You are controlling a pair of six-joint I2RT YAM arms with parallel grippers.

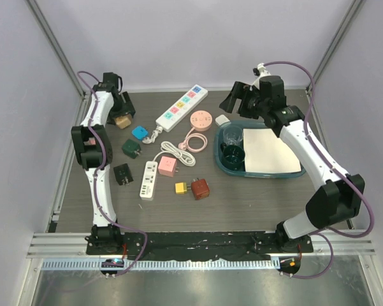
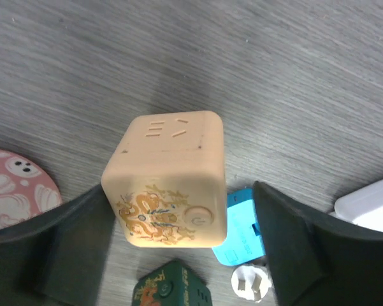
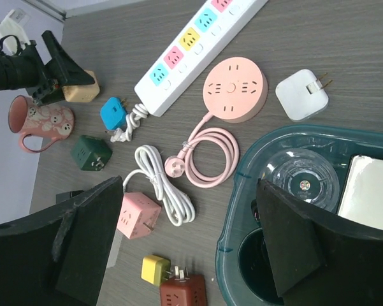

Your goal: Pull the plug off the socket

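Left gripper (image 2: 178, 188) straddles beige cube socket (image 2: 172, 166), jaws apart, gap on one side, no clamp; blue plug (image 2: 242, 233) beside it half hidden. Right gripper (image 3: 190, 185) far from cube, wide open, empty

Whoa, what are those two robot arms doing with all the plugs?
The left gripper is open around a beige cube socket at the far left of the table, not squeezing it. The right gripper hangs open by the teal tray, holding nothing. Near the front, a yellow plug looks joined to a red-brown cube socket, so that pull is not done yet.
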